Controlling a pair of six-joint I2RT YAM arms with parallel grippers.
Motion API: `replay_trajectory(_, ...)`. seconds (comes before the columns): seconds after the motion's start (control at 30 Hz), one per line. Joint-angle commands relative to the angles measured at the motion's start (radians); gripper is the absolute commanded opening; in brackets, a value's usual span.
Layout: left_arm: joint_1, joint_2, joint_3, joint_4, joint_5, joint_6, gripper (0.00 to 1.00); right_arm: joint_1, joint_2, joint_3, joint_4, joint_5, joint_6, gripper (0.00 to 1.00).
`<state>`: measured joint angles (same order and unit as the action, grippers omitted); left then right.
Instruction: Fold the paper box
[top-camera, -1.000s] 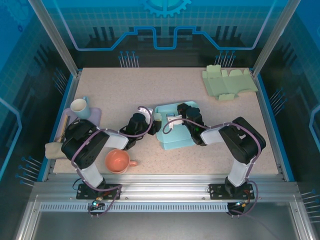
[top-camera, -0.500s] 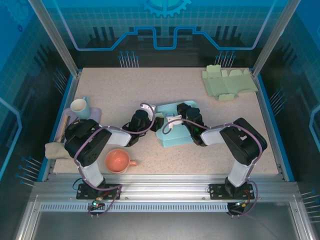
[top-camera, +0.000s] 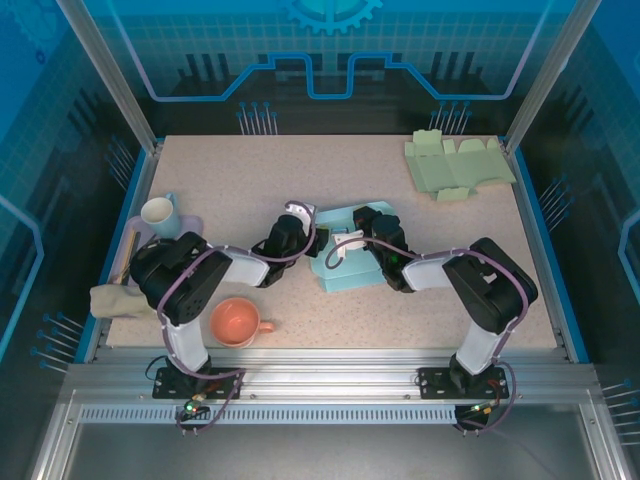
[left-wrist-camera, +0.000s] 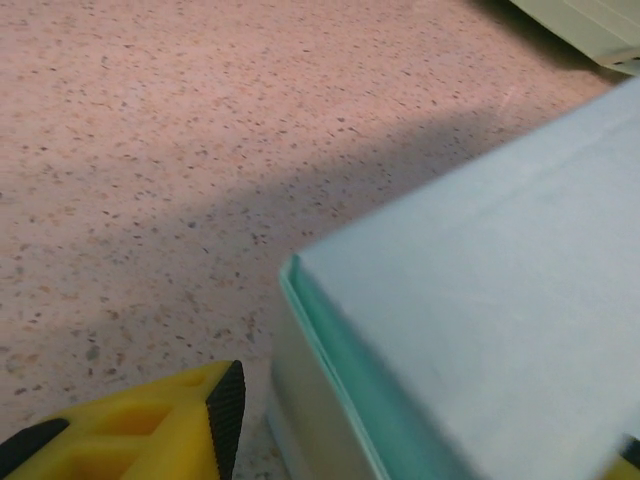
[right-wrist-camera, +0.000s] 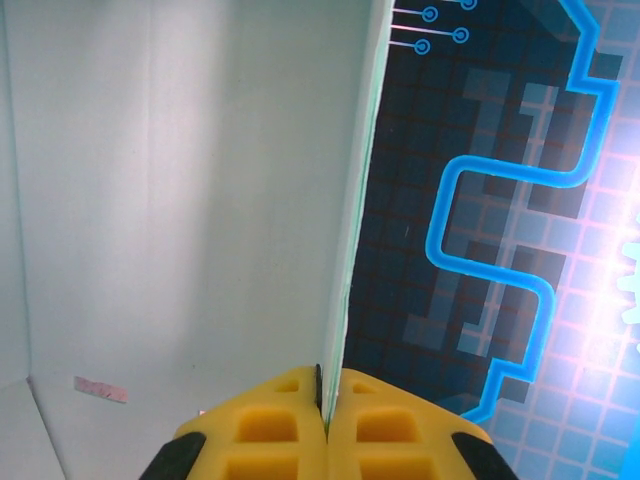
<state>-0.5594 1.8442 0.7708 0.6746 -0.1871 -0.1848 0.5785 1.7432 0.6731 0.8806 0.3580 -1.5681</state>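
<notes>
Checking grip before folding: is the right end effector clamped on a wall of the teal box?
Yes, the right end effector pinches the edge of the box wall.

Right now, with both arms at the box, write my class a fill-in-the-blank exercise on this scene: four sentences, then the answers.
1. The ____ arm's fingers are pinched shut on a thin wall of the paper box.
2. The flat green cardboard lies in the far ____ corner of the table.
3. The orange cup stands on the ____ side of the table.
4. Counting it and the white mug, the table holds ____ cups.

Answers: right; right; left; two
</notes>
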Motion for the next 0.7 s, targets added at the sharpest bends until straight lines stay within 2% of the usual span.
replay_trajectory(0.0,-0.008,0.026,0.055,-0.061,-0.121,-0.033,0.49,0.020,-0.026,-0.013,-0.034,-0.021,0.023,0.00)
replay_trajectory(0.13,-0.038,0.048,0.100,-0.147,-0.305,-0.044,0.44,0.015,-0.027,-0.009,-0.051,-0.022,0.034,0.00)
replay_trajectory(0.27,-0.055,0.062,0.131,-0.222,-0.426,-0.063,0.40,0.009,-0.028,-0.005,-0.069,-0.019,0.040,0.00)
replay_trajectory(0.53,-0.062,0.076,0.184,-0.422,-0.687,-0.149,0.12,-0.003,-0.027,0.000,-0.058,0.009,0.047,0.00)
replay_trajectory(0.67,-0.062,0.091,0.207,-0.485,-0.748,-0.169,0.09,-0.004,-0.028,0.005,-0.058,0.018,0.051,0.00)
